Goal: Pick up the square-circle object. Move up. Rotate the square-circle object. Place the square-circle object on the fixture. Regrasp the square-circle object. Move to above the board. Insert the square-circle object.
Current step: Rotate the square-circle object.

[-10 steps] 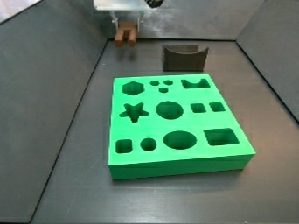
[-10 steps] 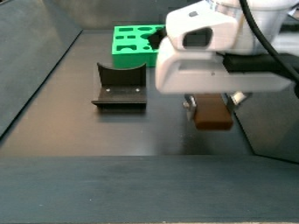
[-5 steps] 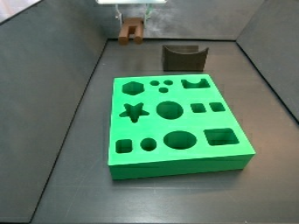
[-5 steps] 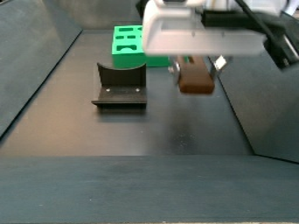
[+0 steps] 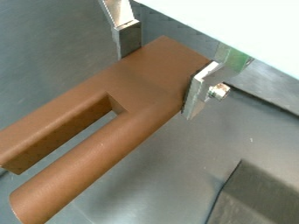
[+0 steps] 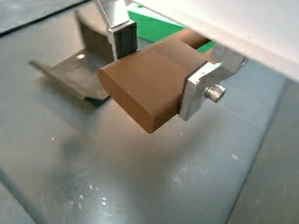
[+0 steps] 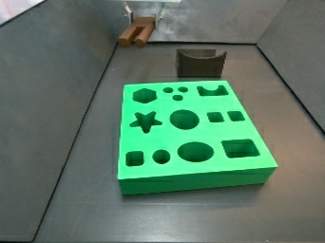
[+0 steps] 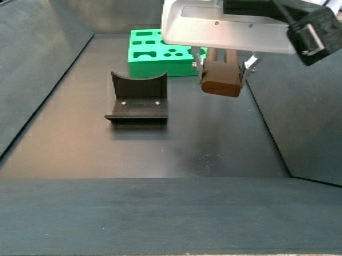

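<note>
The square-circle object (image 5: 128, 96) is a brown block with two parallel prongs. My gripper (image 5: 163, 63) is shut on its solid end, one silver finger (image 6: 201, 92) on each side. It hangs in the air, well clear of the floor, and a side view shows the square-circle object (image 7: 133, 35) tilted under the gripper (image 7: 140, 27) at the far end of the cell. The fixture (image 8: 138, 98) stands on the floor beside the held square-circle object (image 8: 222, 78), apart from it. The green board (image 7: 191, 128) lies flat beyond the fixture (image 7: 200, 63).
Grey walls close in the dark floor on both sides. The board (image 8: 156, 50) has several cutouts, among them a star, a hexagon, circles and squares. In a wrist view the fixture (image 6: 76, 74) lies beneath the gripper (image 6: 162, 68), with the board (image 6: 158, 22) behind.
The gripper has risen with the square-circle object and turned it, so the piece now hangs tilted and higher. The fixture and board have not moved.
</note>
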Tool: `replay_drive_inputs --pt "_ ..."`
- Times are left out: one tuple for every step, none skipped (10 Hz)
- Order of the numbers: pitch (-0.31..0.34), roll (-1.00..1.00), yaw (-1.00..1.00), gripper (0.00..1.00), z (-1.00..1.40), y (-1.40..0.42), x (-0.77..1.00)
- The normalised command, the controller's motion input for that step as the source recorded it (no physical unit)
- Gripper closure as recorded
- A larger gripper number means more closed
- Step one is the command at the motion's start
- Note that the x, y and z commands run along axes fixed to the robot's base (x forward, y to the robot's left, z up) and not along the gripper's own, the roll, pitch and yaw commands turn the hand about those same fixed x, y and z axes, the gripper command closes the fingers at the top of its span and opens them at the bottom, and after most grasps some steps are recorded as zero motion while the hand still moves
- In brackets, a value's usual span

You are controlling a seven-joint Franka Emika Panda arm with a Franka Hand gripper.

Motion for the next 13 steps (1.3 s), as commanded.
replay_drive_inputs --pt "-0.002 -0.01 -1.00 1.00 -0.02 0.02 0.02" --pt "-0.002 -0.01 -1.00 1.00 -0.01 0.02 0.02" --pt "-0.002 -0.01 -1.00 1.00 -0.01 0.02 0.02" --pt "-0.003 -0.01 -1.00 1.00 -0.01 0.02 0.02" --pt "-0.003 -0.01 -1.00 1.00 -0.01 0.02 0.02" --pt "-0.003 -0.01 -1.00 1.00 -0.01 0.02 0.02" --pt "-0.003 -0.01 -1.00 1.00 -0.01 0.02 0.02" --pt "-0.003 -0.01 -1.00 1.00 -0.01 0.02 0.02" --pt "-0.003 -0.01 -1.00 1.00 -0.01 0.02 0.02" --pt "-0.003 -0.01 -1.00 1.00 -0.01 0.02 0.02" --pt "-0.003 -0.01 -1.00 1.00 -0.01 0.02 0.02" --pt "-0.003 -0.01 -1.00 1.00 -0.01 0.02 0.02" --pt "-0.003 -0.01 -1.00 1.00 -0.01 0.02 0.02"
